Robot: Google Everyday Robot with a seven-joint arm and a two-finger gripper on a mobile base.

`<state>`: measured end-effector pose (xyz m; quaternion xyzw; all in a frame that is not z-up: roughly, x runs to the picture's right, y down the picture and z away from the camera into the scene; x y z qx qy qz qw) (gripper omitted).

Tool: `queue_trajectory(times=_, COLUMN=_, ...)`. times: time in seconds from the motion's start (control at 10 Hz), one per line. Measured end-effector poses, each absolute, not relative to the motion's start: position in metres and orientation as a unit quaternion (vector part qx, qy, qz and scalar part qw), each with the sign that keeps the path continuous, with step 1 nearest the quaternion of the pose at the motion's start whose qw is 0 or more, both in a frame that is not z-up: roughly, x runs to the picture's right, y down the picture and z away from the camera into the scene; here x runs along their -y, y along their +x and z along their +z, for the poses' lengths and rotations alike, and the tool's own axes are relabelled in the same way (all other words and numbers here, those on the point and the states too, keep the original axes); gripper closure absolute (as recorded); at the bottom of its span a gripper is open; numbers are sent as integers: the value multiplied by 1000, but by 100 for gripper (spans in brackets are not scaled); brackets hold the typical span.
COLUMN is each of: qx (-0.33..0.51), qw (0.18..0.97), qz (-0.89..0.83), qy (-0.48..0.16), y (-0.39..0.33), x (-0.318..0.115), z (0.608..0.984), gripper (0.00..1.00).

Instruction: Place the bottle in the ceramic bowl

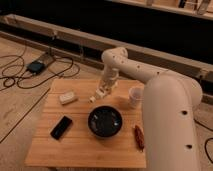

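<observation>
The claw (101, 91) hangs over the far middle of the wooden worktop (75, 147), at the end of the white arm (150, 85) that reaches in from 3 o'clock. It is closed. The bottle (94, 97) sits right at the claw's tip, tilted, at 11 o'clock from the ceramic bowl (105, 108) and just beyond its rim. The bowl stands near the worktop's middle. From the bowl, a white cup (135, 95) is at 2 o'clock, a cream block (67, 97) at 10 o'clock, a flat black slab (61, 127) at 9 o'clock and a reddish-brown item (138, 136) at 4 o'clock.
</observation>
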<state>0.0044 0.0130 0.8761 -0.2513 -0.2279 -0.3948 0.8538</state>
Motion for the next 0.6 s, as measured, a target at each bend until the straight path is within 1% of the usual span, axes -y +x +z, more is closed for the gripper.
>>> queue_trajectory(times=0.3, qx=248, qw=837, qz=-421, qy=-245, y=-14, x=-24, z=841, gripper=100)
queue_trajectory(times=0.4, qx=256, qw=830, qz=-431, qy=-244, y=-20, x=-33, z=826, gripper=100)
queue_trajectory(times=0.6, qx=268, qw=822, qz=-437, qy=-250, y=-26, x=-48, z=808, gripper=100)
